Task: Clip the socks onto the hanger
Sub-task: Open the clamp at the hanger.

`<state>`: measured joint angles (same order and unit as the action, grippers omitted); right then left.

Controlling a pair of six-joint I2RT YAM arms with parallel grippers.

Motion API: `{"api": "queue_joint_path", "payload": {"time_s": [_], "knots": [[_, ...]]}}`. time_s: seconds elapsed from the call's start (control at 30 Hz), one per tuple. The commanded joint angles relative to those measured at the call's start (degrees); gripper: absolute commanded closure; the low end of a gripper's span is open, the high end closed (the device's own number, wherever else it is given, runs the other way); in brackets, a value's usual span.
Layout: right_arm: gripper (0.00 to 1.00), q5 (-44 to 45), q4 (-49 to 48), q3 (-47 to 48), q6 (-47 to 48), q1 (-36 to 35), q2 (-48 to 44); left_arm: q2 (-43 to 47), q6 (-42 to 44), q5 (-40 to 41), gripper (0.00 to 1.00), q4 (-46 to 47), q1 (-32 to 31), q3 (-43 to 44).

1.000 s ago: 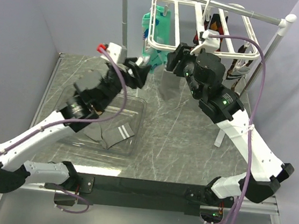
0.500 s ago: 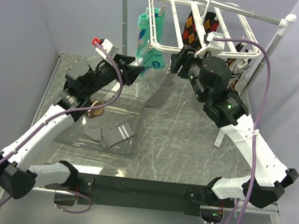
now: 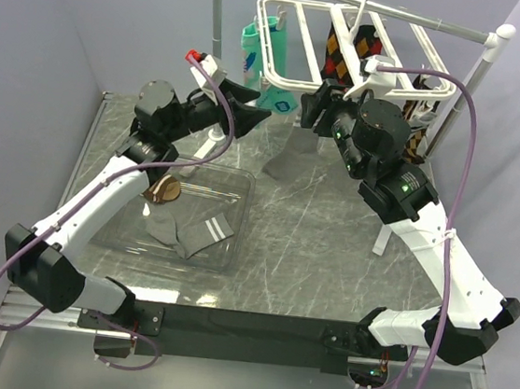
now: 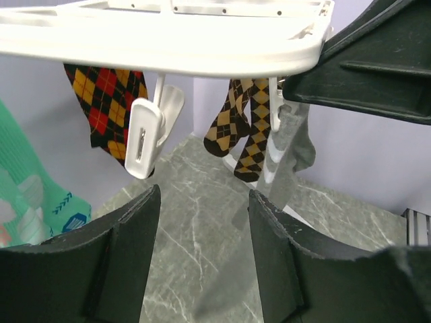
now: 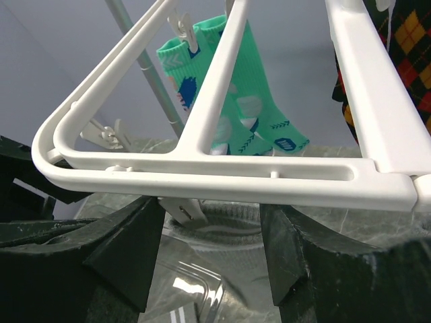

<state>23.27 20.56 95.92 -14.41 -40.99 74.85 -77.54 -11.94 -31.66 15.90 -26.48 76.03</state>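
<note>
Left gripper (image 3: 261,113) has swung right toward the white plastic rectangular drying hanger (image 5: 222,176), jaws wide and empty. Right gripper (image 5: 210,214) (fingers apart) straddles the plain grey striped sock (image 3: 288,155), which hangs clipped at the hanger's near edge.

Can't make out any writing, logos or numbers anywhere, not on the hanger (image 5: 222,176) or socks (image 4: 293,145).
</note>
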Motion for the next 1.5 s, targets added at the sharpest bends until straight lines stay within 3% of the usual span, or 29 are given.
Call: {"api": "queue_joint_path", "payload": {"time_s": [0.0, 0.37, 0.5, 0.63, 1.0, 1.23, 1.47], "knots": [[0.36, 0.20, -2.10, -0.21, 0.97, 0.56, -2.16, -0.77, -1.24, -5.95, 0.41, 5.63, 0.81, 3.51], [0.36, 0.29, -1.57, 0.85, 1.58, 0.56, -1.90, -5.52, -3.26, -8.42, 0.51, 8.97, 2.66, 5.88], [0.36, 0.11, -1.05, 0.85, 1.50, 0.56, -2.07, -6.31, -3.43, -9.65, 0.68, 10.11, 2.84, 6.24], [0.36, -1.73, -0.61, -0.03, 0.71, 0.56, -2.86, -6.22, -4.84, -10.18, 0.77, 13.44, 2.84, 5.10], [0.37, -7.35, 0.80, -2.40, -1.58, 0.48, -8.66, -5.34, -10.46, -8.07, 0.81, 18.29, 2.84, 2.63], [0.38, -19.03, 0.27, -1.97, -3.51, 0.48, -10.16, -2.28, -13.01, -5.87, 0.82, 19.17, 2.23, -1.05], [0.37, -26.60, -2.36, -2.14, -3.08, -1.63, -9.11, 1.42, -9.95, -2.62, 0.82, 15.83, -1.55, -4.14]]}}
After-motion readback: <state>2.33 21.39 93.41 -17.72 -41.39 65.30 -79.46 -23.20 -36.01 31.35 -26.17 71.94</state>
